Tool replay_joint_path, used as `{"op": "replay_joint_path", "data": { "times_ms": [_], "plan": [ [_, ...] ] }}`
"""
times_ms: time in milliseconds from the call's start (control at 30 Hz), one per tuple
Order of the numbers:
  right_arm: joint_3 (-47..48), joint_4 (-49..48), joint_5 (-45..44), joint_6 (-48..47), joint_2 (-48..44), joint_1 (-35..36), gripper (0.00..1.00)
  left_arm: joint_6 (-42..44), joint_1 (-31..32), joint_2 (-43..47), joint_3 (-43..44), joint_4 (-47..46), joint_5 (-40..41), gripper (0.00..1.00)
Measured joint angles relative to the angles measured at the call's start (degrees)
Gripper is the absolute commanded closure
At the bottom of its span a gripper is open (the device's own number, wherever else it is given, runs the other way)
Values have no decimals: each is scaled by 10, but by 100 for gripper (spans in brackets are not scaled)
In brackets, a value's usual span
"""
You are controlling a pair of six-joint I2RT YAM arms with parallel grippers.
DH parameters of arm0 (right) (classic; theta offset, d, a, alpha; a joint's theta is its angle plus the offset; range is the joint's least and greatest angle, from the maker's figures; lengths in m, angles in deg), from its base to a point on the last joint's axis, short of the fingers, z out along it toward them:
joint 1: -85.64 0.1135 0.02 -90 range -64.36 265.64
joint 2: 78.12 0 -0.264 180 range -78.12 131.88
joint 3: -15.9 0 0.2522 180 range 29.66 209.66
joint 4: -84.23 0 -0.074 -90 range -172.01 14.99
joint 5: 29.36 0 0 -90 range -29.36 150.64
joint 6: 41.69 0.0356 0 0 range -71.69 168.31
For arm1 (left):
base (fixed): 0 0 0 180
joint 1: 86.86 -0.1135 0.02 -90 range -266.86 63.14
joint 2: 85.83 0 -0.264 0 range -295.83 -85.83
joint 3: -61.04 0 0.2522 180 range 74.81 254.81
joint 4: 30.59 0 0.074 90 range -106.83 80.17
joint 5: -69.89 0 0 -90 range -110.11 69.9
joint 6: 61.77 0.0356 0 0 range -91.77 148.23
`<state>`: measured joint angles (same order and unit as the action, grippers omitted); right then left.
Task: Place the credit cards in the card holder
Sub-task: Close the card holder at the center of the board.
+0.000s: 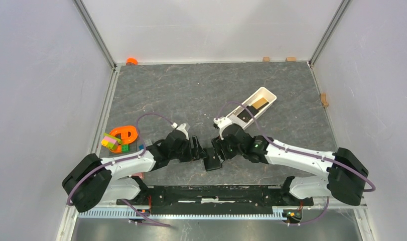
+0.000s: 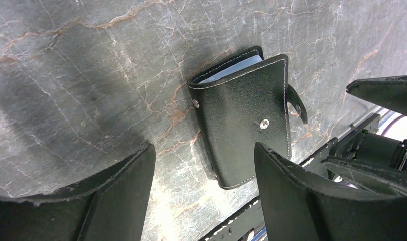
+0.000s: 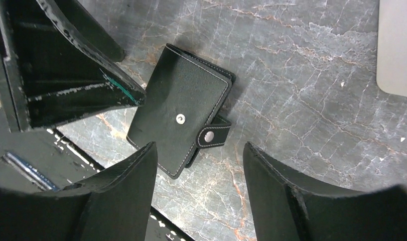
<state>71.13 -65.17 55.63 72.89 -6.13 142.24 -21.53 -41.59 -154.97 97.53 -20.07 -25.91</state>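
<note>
**Open the cover before fetching a card**

Both end effectors hang low over the surface with their jaws spread wide and nothing in them. The card holder (image 1: pixel 213 162) lies flat just below and between the two. In the left wrist view it sits just beyond the left end effector (image 2: pixel 204 150). In the right wrist view it sits just beyond the right end effector (image 3: pixel 199 146). The cover is folded shut, but the snap tab (image 3: pixel 212 135) hangs loose off its edge, unfastened. A pale edge shows inside the fold at the end farthest from the left end effector. I cannot tell whether that is a card or a sleeve.

I judge the step in hand to be opening the cover. To do it well, I press one end effector down on the spine side to pin the holder. I then slip a finger of the other under the free edge by the tab and lift slowly, so the holder does not skate over the smooth stone. The two end effectors sit close together, so I move one at a time. The credit cards (image 1: pixel 261 103), one tan and one black, lie in the white tray (image 1: pixel 269 93), well beyond the right end effector.
</note>
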Motion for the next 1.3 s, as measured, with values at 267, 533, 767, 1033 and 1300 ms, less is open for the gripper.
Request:
{"op": "replay_joint_path", "data": {
  "times_ms": [267,533,767,1033,1300],
  "plan": [
    [74,59,-98,12,86,49,46,-1,18,-19,12,-3,20,24],
    [90,92,-140,16,122,56,55,-1,41,-54,35,-13,33,25],
    [91,99,-146,15,137,56,75,-1,56,-75,51,-12,54,31],
    [91,103,-148,19,141,56,100,-1,68,-96,70,2,79,40],
    [89,94,-141,27,124,56,100,-1,75,-108,79,4,94,43]
  ]
}}
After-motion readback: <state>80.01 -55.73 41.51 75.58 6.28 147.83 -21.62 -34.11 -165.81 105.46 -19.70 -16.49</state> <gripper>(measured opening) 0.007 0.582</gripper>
